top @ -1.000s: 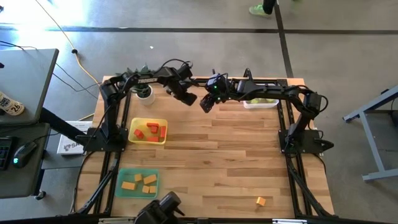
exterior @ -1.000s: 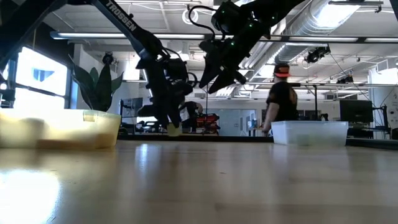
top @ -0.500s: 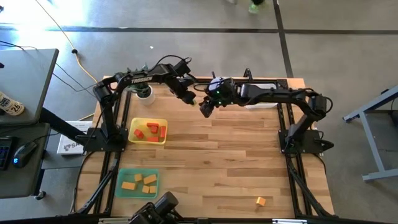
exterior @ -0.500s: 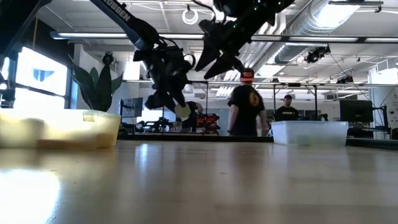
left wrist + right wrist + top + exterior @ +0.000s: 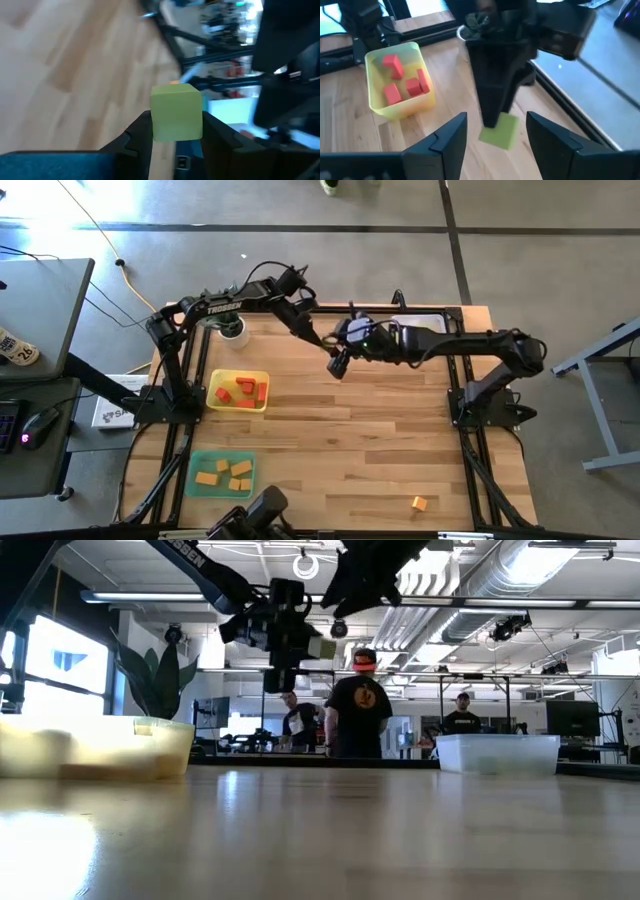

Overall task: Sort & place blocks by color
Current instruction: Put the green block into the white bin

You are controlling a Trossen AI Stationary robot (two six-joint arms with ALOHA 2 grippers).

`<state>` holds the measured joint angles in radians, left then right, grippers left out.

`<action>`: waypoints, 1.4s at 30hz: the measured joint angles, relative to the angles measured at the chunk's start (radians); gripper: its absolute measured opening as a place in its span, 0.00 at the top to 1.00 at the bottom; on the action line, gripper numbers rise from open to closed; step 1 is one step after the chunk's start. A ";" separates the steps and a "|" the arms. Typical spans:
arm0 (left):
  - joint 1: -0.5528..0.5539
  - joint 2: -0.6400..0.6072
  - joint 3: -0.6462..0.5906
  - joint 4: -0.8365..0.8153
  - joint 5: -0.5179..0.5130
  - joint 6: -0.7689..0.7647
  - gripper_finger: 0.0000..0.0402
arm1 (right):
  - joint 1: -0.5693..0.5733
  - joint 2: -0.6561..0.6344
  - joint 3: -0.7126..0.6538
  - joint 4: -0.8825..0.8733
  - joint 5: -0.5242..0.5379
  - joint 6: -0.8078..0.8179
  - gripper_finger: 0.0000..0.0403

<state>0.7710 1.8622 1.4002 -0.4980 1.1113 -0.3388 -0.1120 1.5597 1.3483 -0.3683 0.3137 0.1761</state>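
My left gripper (image 5: 176, 127) is shut on a light green cube (image 5: 176, 112) and holds it in the air over the table's far middle (image 5: 325, 340). The right wrist view shows the same cube (image 5: 500, 131) below the left gripper's dark fingers. My right gripper (image 5: 496, 120) is open and hovers just right of and nearer than the left one (image 5: 338, 365), its fingers standing on either side of the cube without touching it. Red blocks (image 5: 245, 390) lie in the yellow tray. Orange blocks (image 5: 228, 474) lie in the green tray. One orange block (image 5: 419, 503) rests on the table. My left gripper pinches the green cube between its two fingers, one finger (image 5: 142, 132) on each of two opposite side faces (image 5: 156, 120). The cube sits at the fingers' free ends, lifted clear of the table.
The yellow tray (image 5: 262, 406) stands at the table's left, the green tray (image 5: 195, 485) near the near left corner. The clear tray (image 5: 425, 348) at the far right edge is partly under the right arm. A potted plant (image 5: 232, 330) stands at the far left. People (image 5: 358, 710) stand beyond the table.
My left gripper has risen from the table with the green cube, lifting it clear, and carried it toward the table's right, close to my right gripper. My right gripper has shifted slightly toward the near edge and risen in the low view.
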 joint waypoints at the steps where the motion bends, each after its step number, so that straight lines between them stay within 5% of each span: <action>1: -0.002 0.000 0.000 0.024 0.028 -0.021 0.73 | 0.014 -0.004 0.000 0.002 0.012 -0.009 0.53; 16: -0.006 0.000 0.000 0.281 0.158 -0.268 0.73 | 0.159 -0.012 0.000 -0.001 0.407 -0.019 0.53; 33: -0.052 0.001 0.000 0.601 0.188 -0.502 0.73 | 0.131 -0.012 0.000 -0.002 0.409 0.033 0.53; 42: -0.053 0.002 0.000 0.637 0.182 -0.537 0.72 | 0.125 -0.011 0.000 -0.005 0.407 0.009 0.74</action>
<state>0.7177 1.8645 1.4002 0.1394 1.2930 -0.8761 0.0128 1.5486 1.3483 -0.3737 0.7209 0.1854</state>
